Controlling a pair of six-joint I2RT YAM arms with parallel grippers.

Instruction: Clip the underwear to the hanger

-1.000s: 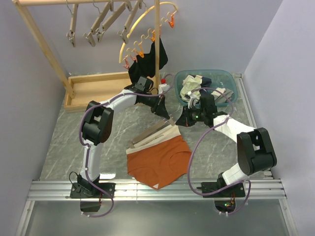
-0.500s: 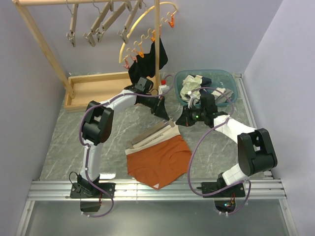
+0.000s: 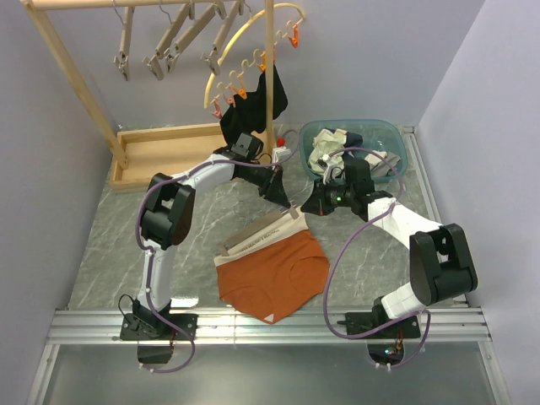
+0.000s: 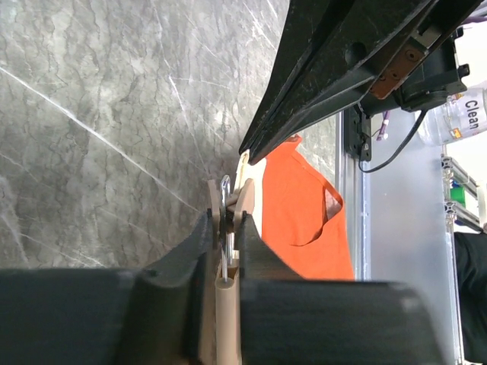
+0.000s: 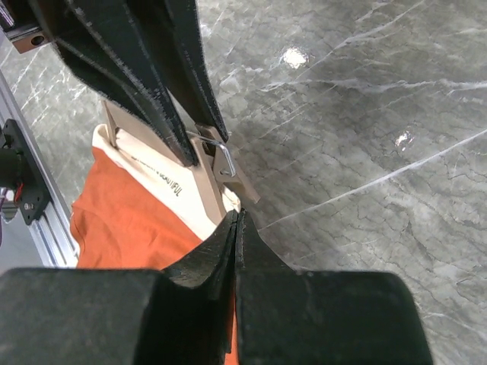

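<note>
The rust-orange underwear (image 3: 274, 274) lies flat mid-table, its off-white waistband (image 3: 261, 236) at the far edge. The wooden hanger (image 3: 251, 229) lies along the waistband. My left gripper (image 3: 289, 202) is easing open at the hanger's right-end clip (image 4: 227, 201); the bar (image 4: 224, 304) runs between the fingers. My right gripper (image 3: 305, 207) is shut at the waistband's right corner (image 5: 217, 217), right below that clip (image 5: 228, 169), and seems to pinch the fabric. The orange cloth shows in both wrist views, left (image 4: 300, 205) and right (image 5: 129, 228).
A wooden rack (image 3: 67, 59) at the back left carries several spare hangers (image 3: 160, 51). A yellow hoop with orange pegs (image 3: 245, 80) holds a black garment (image 3: 263, 105). A wooden tray (image 3: 160, 152), a bottle (image 3: 281, 148) and a teal basin of clothes (image 3: 392, 139) stand behind.
Both grippers have stayed nearly in place at the clip end and the waistband corner. The underwear's body has not moved.
</note>
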